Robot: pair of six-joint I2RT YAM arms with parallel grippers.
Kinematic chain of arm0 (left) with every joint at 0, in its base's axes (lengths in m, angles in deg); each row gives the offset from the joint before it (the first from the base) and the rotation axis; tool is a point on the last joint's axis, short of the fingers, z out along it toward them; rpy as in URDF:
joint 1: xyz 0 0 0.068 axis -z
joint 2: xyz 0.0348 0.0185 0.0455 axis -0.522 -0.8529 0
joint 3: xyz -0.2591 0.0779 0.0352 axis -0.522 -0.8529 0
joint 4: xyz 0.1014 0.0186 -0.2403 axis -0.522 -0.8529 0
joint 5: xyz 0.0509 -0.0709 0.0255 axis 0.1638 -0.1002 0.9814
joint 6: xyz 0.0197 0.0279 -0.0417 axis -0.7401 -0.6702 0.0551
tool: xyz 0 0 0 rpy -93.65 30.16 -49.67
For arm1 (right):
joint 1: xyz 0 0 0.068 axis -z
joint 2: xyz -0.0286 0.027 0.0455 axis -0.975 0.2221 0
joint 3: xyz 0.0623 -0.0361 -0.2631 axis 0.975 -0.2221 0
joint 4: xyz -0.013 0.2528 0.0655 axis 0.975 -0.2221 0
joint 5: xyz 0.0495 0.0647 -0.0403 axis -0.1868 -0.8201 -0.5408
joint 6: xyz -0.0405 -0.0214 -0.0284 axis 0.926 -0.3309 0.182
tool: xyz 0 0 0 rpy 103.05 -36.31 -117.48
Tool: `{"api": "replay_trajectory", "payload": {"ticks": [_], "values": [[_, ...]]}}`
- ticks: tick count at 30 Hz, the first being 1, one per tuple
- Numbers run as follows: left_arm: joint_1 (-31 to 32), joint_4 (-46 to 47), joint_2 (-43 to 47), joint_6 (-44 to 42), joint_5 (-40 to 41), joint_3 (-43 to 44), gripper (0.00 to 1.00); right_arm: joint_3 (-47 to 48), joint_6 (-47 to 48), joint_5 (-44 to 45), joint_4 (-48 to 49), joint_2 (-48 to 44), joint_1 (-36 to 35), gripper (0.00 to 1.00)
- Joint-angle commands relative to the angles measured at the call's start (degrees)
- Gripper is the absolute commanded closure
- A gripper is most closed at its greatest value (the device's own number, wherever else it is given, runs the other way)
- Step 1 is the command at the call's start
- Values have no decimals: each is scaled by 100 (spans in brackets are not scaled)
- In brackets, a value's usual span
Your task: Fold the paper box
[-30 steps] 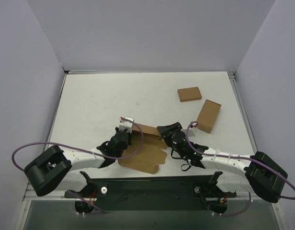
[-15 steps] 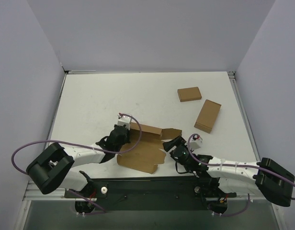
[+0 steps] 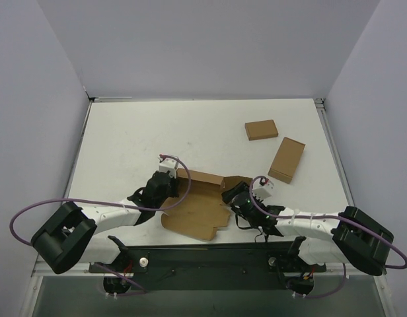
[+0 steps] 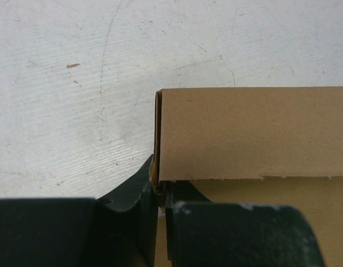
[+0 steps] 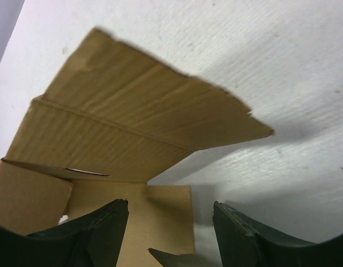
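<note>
Found paper box (image 3: 200, 205) near middle of tabletop's (image 3: 137, 139) near edge. Saw left end effector (image 4: 160, 194) pinching corner of its raised wall, and right end effector (image 5: 170, 210) spread apart by right flap, clamping nothing.

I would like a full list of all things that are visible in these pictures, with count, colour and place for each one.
paper box: one, brown, half folded, at the near edge of the table between the two arms, one wall standing up.
small boxes: two, brown, far right part of the table, apart from each other.
table: one, white, scuffed, under everything.
walls: three, pale grey, around the table.
cables: two, purple, one looping along each arm.
arms: two, white and black, reaching in from the near edge.
left tool: one, black, shut on the end of the paper box's standing wall.
right tool: one, black, open, at the box's right flap, not gripping it.
</note>
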Motion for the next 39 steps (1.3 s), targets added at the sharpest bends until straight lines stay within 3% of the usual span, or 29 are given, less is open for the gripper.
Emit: {"api": "replay_trajectory", "payload": {"ticks": [1,7,12,31,39], "values": [[-45,130,96,85,-49,-13,100,454,415,-101,221,224,1,40],[-36,130,-27,50,4,22,100,865,451,-102,-182,382,-78,53],[-36,122,-185,-3,74,84,100,1657,740,328,-1668,636,-254,65],[34,183,-388,-11,-66,180,100,2176,943,-242,-1097,1762,-439,70],[52,131,-502,-38,4,251,100,2458,891,91,-1957,1754,-492,72]]}}
